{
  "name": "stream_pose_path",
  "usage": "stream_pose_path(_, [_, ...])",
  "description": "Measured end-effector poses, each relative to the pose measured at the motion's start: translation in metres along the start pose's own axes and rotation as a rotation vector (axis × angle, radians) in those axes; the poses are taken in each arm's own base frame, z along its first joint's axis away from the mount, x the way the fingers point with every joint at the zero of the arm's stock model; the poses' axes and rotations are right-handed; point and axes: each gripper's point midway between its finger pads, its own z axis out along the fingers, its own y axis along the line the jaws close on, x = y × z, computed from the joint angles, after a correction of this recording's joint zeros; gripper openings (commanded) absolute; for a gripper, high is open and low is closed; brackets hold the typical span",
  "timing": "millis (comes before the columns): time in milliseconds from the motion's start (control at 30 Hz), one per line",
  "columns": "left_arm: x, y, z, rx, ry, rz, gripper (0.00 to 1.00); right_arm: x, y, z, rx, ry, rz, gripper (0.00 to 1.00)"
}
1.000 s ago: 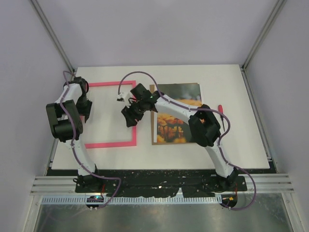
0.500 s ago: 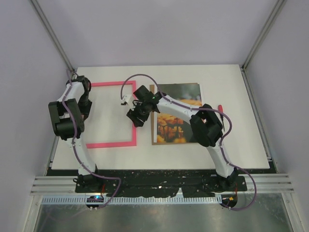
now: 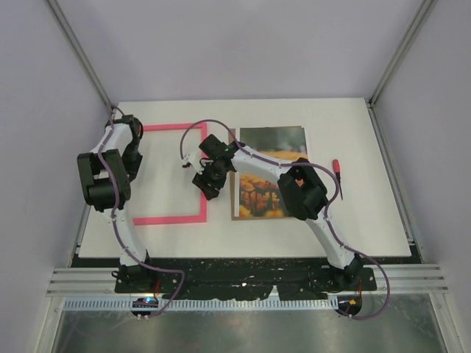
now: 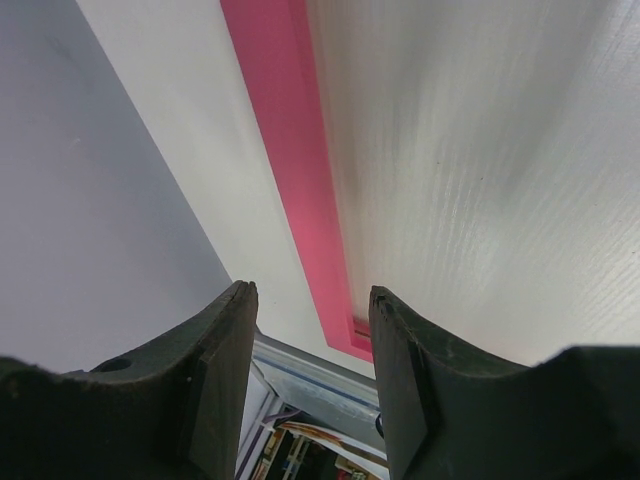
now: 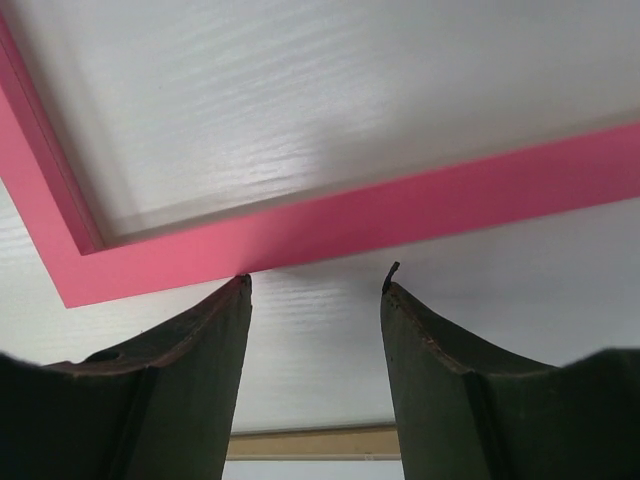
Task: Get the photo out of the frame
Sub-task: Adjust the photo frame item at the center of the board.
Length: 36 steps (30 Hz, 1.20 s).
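Just beyond right tool (image 5: 315,282): frame (image 5: 350,222) edge.

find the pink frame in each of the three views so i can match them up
top external: the frame lies left of centre, a pink rectangle with bare table inside, left of the photo.
left wrist: the frame shows as one bar running from the top edge down to the lower middle.
right wrist: the frame shows a corner at the left and a bar crossing to the right edge.
shared landmark: the white table.

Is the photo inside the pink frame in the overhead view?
No, the photo lies outside the frame, to its right, and the frame encloses only bare table.
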Motion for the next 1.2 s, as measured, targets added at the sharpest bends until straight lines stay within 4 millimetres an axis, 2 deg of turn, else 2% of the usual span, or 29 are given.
stream_pose_path(333, [0.003,-0.002,-0.003,0.016,0.005,0.004,0.53,-0.036,-0.01,0.02,0.006,-0.042,-0.043,0.6])
stream_pose_path(600, [0.006,-0.002,-0.021,0.05,-0.054,-0.019,0.52,-0.049,-0.021,0.028,0.067,-0.062,-0.06,0.61])
stream_pose_path(867, [0.026,-0.018,-0.018,0.108,-0.029,-0.006,0.52,-0.064,-0.055,0.029,0.249,-0.091,-0.09,0.63])
stream_pose_path(1100, [0.04,-0.029,-0.026,0.144,-0.051,0.004,0.51,-0.077,-0.09,0.022,0.434,-0.117,-0.129,0.64])
stream_pose_path(1200, [0.048,-0.04,-0.028,0.159,-0.051,0.028,0.51,-0.081,-0.102,0.019,0.496,-0.124,-0.154,0.64])
